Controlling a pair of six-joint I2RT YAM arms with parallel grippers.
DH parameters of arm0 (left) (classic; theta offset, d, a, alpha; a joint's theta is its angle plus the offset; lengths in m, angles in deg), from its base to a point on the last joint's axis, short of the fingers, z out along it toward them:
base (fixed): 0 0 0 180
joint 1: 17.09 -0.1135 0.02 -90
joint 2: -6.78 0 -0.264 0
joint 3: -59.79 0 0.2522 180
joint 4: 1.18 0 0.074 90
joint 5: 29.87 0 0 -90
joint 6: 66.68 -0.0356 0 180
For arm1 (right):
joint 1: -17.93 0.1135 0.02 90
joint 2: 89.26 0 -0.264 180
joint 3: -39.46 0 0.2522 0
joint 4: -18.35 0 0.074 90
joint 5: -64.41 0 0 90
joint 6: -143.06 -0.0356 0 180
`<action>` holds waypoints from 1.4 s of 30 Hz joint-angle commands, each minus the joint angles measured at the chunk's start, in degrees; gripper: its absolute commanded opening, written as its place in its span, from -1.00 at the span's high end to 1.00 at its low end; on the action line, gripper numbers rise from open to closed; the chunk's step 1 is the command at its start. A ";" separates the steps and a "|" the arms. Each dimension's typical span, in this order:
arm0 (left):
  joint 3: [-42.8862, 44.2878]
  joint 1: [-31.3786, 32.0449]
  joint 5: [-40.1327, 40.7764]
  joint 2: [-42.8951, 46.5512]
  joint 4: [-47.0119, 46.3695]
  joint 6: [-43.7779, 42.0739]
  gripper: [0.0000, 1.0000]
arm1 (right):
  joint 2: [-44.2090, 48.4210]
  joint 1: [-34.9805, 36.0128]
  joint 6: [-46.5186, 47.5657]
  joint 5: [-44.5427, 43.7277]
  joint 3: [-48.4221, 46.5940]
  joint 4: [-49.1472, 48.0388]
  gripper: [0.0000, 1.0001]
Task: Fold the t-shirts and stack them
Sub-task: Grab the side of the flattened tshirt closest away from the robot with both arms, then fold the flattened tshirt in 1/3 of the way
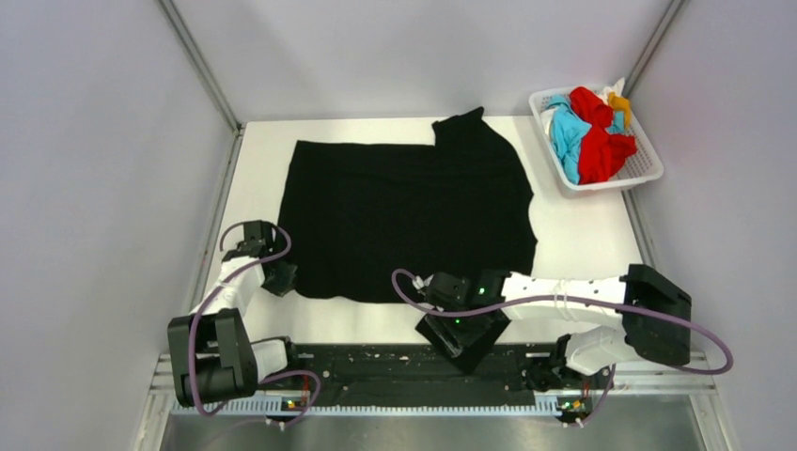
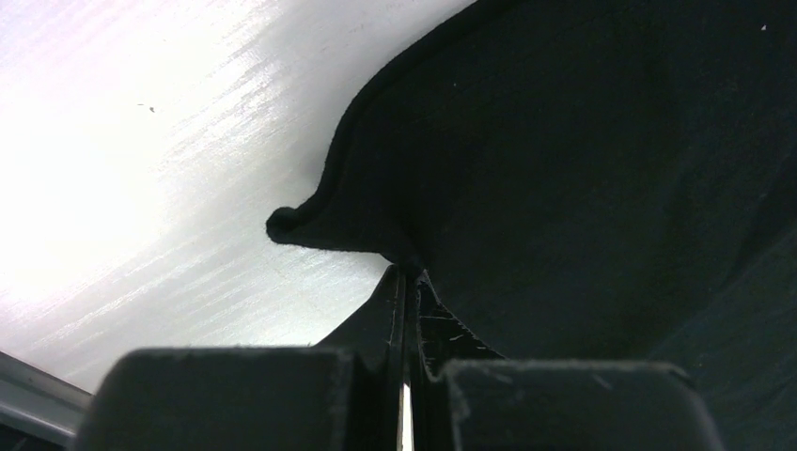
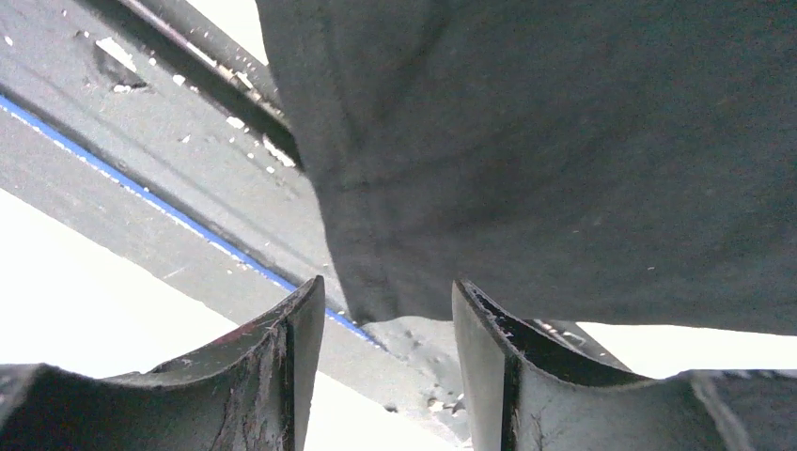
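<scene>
The large black t-shirt (image 1: 404, 211) lies spread flat on the white table (image 1: 583, 235). My left gripper (image 1: 280, 280) is at its near-left corner. In the left wrist view the gripper (image 2: 406, 271) is shut on the black hem (image 2: 583, 169), which puckers up at the pinch. My right gripper (image 1: 461, 324) is at the near edge by a black flap of the shirt. In the right wrist view it (image 3: 387, 287) is open, and a corner of the black cloth (image 3: 564, 160) hangs just ahead of the gap. Red (image 1: 601, 150), turquoise-blue (image 1: 567, 136) and orange-yellow (image 1: 620, 103) shirts lie bunched in the basket.
A white lattice basket (image 1: 648, 174) stands at the far right corner of the table. A grey metal rail with a blue line (image 3: 169, 202) runs along the near edge under the right gripper. Grey walls close in on the left, back and right.
</scene>
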 commanded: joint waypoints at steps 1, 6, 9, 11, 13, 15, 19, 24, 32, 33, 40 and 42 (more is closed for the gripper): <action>1.73 -0.15 -2.08 0.21 0.17 -2.82 1.00 | -0.95 3.20 -5.44 1.00 -0.33 -0.24 -0.04; 0.66 -0.15 -4.27 0.28 -0.95 -3.95 1.00 | -4.26 4.31 -5.50 2.48 1.50 -2.47 0.04; 0.06 -0.11 -3.86 1.30 -1.34 -4.16 1.00 | -6.77 4.36 -6.02 1.67 2.85 -4.01 0.04; -0.18 -0.15 -3.63 1.97 -1.78 -4.09 1.00 | -8.07 4.90 -5.78 1.80 3.75 -4.54 0.04; -0.15 -0.16 -3.67 2.25 -1.91 -4.02 1.00 | -8.92 5.56 -5.46 2.25 4.47 -4.79 0.04; -0.23 -0.13 -3.74 2.15 -1.88 -3.95 1.00 | -9.72 5.86 -5.63 1.37 4.88 -4.38 0.24; 0.14 -0.15 -3.80 2.53 -1.16 -3.88 1.00 | -9.18 5.81 -7.46 -7.12 1.89 0.60 1.00; 2.13 -0.15 -2.61 4.69 2.36 -3.99 1.00 | -3.72 4.83 -8.29 -15.59 -5.93 8.17 1.00; 2.90 -0.15 0.22 8.15 12.57 -3.99 1.00 | 2.98 3.81 -4.36 0.71 -5.80 16.23 1.00; 2.76 -0.15 0.44 8.93 14.49 -3.99 1.00 | 3.73 4.15 -3.41 2.48 -5.31 17.31 1.00; 2.65 -0.14 0.20 14.51 21.26 1.11 1.00 | 7.10 4.21 -0.58 10.71 -4.44 21.28 1.00; 2.67 -0.15 1.15 16.64 23.19 3.21 1.00 | 7.61 4.13 -0.73 9.32 -4.58 20.95 1.00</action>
